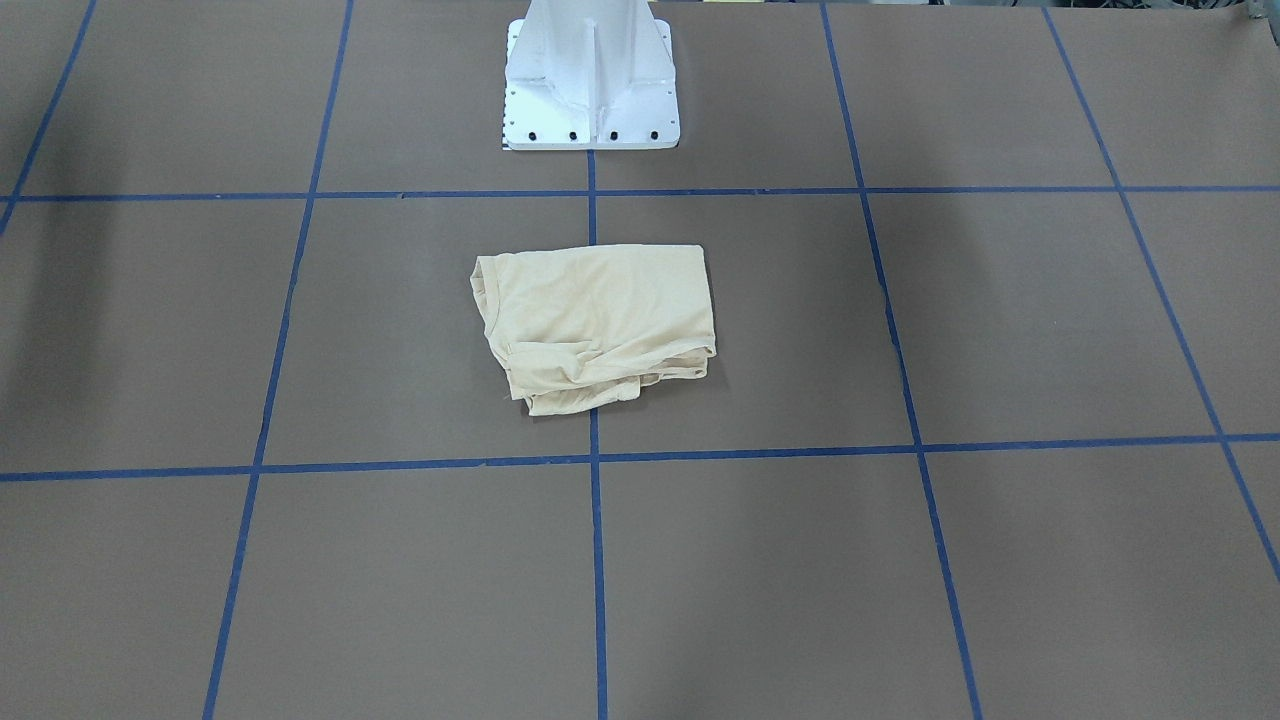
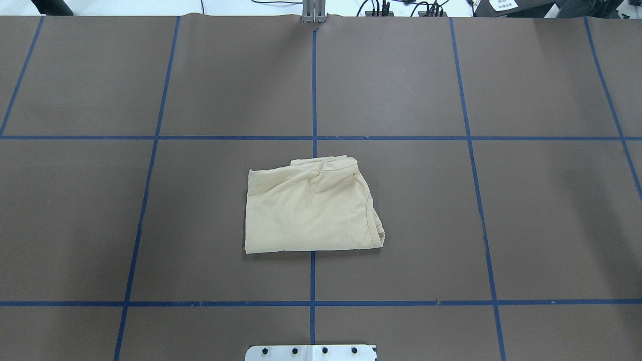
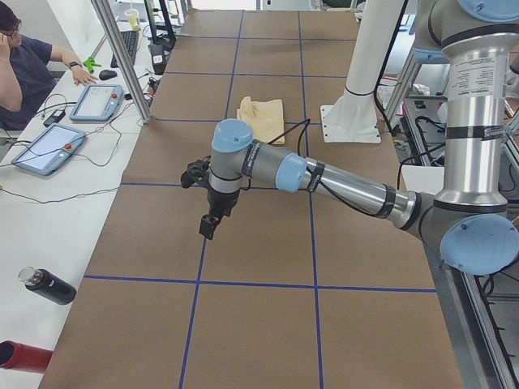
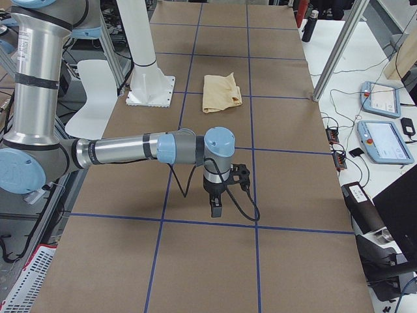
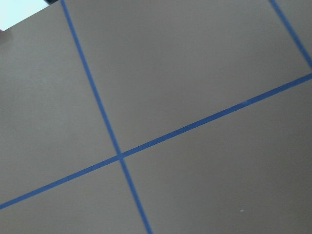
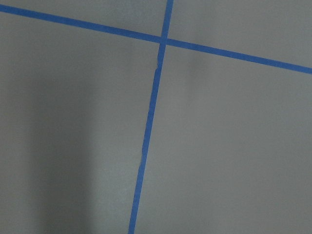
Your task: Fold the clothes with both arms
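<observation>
In the overhead view the white pedestal plate is cut off at 6 o'clock on the brown desk. Just beyond it, the cream-yellow shirt lies mid-desk across the central blue tape line. It is folded into 1 compact rectangle, with the ribbed neckline at its 3 o'clock edge and loose layers bunched along 12 o'clock.

Both arms hang well apart from it. The left arm points its left pincer down over bare desk toward 9 o'clock. The right arm does the same with the right pincer toward 3 o'clock. No cloth hangs from either.

The folding looks essentially done. If a tidy-up is wanted, it should go to the ragged 12 o'clock edge. Both pincers would need to come in together and press or tuck lightly, because a thin shirt dragged from 1 side would pull the stack open.

Whether either pincer is wide or narrow I cannot tell, as they are small and seen only side-on. The wrist views show only desk and tape. The print, tag and sleeves are hidden.
</observation>
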